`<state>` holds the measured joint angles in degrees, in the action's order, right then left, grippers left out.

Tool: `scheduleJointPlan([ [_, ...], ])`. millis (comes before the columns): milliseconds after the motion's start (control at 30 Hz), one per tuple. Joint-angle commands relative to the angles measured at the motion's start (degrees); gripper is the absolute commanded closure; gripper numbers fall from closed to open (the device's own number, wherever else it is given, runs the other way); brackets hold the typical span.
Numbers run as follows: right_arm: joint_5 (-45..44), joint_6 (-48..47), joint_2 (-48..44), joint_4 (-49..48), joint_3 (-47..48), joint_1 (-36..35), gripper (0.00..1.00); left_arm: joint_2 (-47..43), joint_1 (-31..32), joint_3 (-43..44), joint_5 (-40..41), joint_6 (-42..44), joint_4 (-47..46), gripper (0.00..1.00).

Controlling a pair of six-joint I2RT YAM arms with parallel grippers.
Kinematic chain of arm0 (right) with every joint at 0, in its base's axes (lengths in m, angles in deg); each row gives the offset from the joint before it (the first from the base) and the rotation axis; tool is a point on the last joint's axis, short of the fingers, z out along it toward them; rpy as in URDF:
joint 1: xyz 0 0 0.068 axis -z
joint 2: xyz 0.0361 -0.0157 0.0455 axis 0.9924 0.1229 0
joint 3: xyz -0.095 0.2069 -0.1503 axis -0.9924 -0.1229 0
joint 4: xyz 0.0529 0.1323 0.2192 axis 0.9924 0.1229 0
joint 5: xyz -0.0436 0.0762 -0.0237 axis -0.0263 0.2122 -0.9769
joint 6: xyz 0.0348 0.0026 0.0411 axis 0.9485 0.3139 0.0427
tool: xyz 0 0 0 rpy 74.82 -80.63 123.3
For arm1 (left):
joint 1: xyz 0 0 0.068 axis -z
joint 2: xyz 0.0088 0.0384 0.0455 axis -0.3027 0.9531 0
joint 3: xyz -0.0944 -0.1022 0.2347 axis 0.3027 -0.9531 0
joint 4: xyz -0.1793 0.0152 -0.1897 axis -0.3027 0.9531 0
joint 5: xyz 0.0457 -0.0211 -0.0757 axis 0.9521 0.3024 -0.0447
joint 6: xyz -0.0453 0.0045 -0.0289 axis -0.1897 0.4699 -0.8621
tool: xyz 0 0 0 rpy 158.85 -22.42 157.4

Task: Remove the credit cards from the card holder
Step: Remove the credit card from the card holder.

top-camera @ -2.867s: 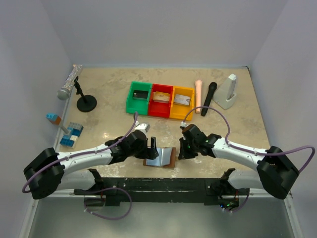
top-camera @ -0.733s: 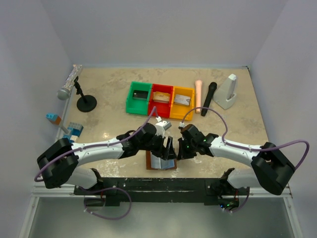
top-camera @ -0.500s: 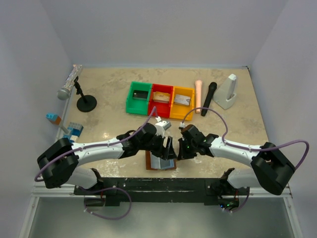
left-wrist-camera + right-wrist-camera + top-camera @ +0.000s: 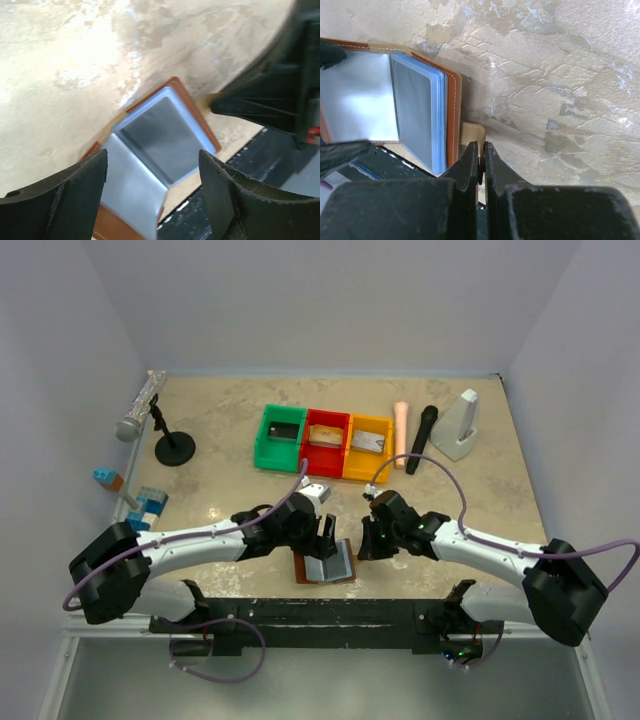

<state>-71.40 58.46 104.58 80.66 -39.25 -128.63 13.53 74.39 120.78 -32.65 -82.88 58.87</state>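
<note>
The card holder (image 4: 325,566) lies open on the table (image 4: 220,440), close to the near edge and between the two grippers. Its brown leather-like cover is flat, and the grey-blue plastic sleeves fan up from the spine, one leaf standing tilted.

It looks light and floppy, and likely to skate on the smooth table unless pinned. The sleeves look thin and slick, so they would buckle if pushed. Any card inside would be stiff, thin and slippery, best pinched at an exposed edge and drawn straight out along the sleeve's mouth.

The right gripper (image 4: 480,150) has its jaws closed on the tan closure tab (image 4: 471,131) at the holder's right edge, a sensible place to anchor it. The left gripper (image 4: 152,165) hangs over the sleeves with its jaws wide apart and nothing between them, one finger on either side of the raised leaf.

Whether any sleeve holds a card cannot be told: the glossy grey faces could be bare plastic or a card behind it. The left wrist view is blurred, and its fingers cut off the holder's near end. From above, the left gripper covers part of the sleeves.

Farther back, the green bin (image 4: 262,445), red bin (image 4: 308,462) and yellow bin (image 4: 350,468) each hold a flat rectangular piece, probably the credit cards (image 4: 370,443), too small to confirm.
</note>
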Motion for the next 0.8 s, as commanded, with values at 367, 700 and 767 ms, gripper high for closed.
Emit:
scheduleJointPlan([
  [367,1.08,-1.70,-2.54,0.09,0.69,0.16,1.00,1.67,1.50,3.29,9.77,1.40,5.60,0.23],
  [700,3.28,-1.79,-4.21,-0.61,1.39,-0.63,1.00,-2.02,3.61,6.28,11.45,0.79,7.63,0.20],
  [767,3.37,-1.70,-4.56,-0.61,1.56,-0.89,1.00,-1.94,3.96,6.98,11.01,1.14,8.06,0.20],
])
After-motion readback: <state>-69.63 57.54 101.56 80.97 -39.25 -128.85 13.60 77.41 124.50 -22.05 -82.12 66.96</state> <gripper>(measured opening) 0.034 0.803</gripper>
